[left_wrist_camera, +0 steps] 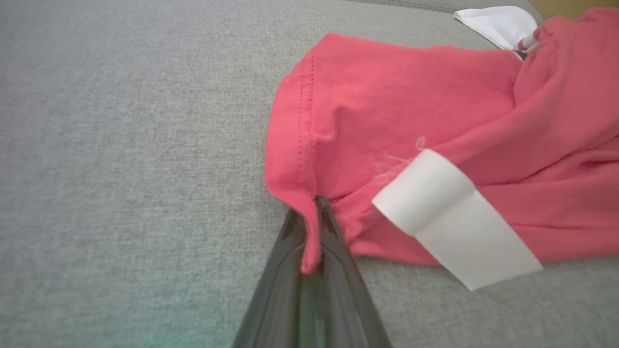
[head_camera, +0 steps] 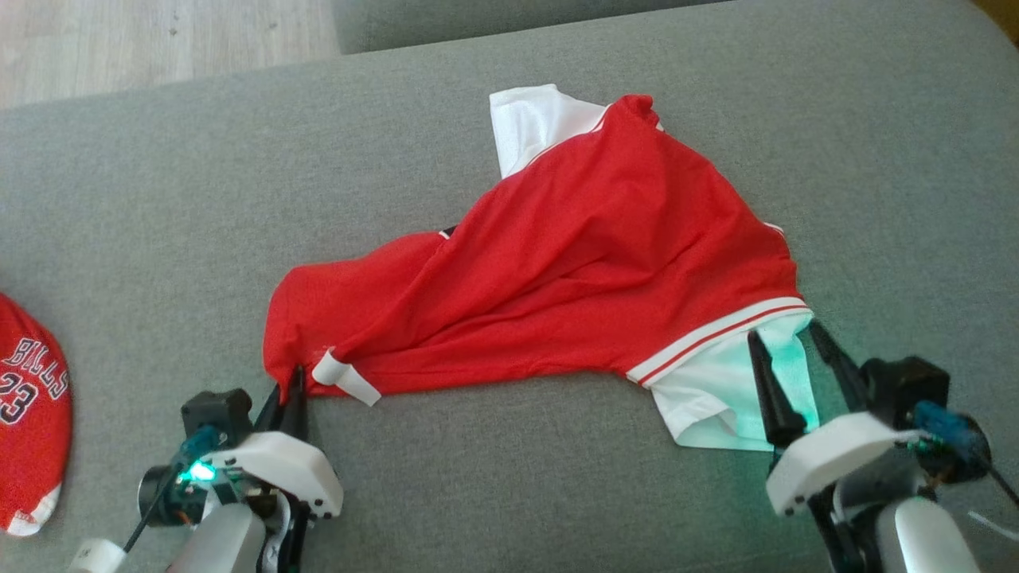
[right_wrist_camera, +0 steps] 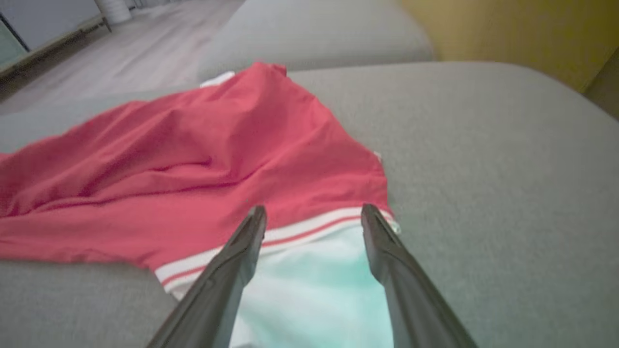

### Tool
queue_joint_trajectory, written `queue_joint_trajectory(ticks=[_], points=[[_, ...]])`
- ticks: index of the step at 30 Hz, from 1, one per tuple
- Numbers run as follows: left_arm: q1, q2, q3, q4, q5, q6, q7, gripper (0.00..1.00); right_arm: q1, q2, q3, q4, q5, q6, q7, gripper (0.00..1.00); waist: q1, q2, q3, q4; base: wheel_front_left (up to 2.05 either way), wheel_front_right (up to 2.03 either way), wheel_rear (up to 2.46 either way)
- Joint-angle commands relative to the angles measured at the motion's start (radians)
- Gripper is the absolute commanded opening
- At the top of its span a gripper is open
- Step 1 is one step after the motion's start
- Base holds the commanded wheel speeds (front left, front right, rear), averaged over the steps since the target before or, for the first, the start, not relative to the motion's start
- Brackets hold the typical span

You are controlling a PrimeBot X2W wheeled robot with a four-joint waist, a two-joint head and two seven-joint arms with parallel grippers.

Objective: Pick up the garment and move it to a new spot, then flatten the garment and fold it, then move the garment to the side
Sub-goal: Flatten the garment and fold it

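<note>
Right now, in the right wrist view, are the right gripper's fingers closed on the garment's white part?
No, the right gripper stands open, its two fingers wide apart over the white part of the garment.

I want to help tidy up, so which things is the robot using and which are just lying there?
In the job:
red garment
left gripper, shut on its corner
right gripper, open over its white part

Just lying about:
Bulls jersey, off to the left
grey cushion underneath
wooden floor behind
</note>
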Motion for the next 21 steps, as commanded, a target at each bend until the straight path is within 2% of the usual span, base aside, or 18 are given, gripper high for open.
queue_joint_trajectory(ticks=[1,9,20,21], points=[[-0.023,0.005,0.021,0.001,-0.009,-0.003,0.009,0.0,0.022,-0.008,0.015,-0.035,-0.01,0.008,0.028,1.0,0.0,0.0,0.008,-0.002,0.0,0.0,0.0],[0.001,0.002,0.016,-0.02,-0.021,-0.011,-0.005,0.0,0.056,-0.008,-0.076,0.019,-0.019,0.008,0.082,1.0,0.0,0.0,0.03,0.0,0.0,0.0,0.0],[-0.003,0.008,0.012,-0.029,-0.03,-0.013,-0.009,0.0,0.028,-0.008,-0.006,0.181,-0.007,0.008,0.142,1.0,0.0,0.0,0.042,0.016,0.0,0.0,0.0],[-0.003,0.009,0.013,-0.03,-0.031,-0.014,-0.01,0.0,0.026,-0.008,0.008,0.188,0.003,0.008,0.148,0.47,0.0,0.0,0.042,0.017,0.0,0.0,0.0]])
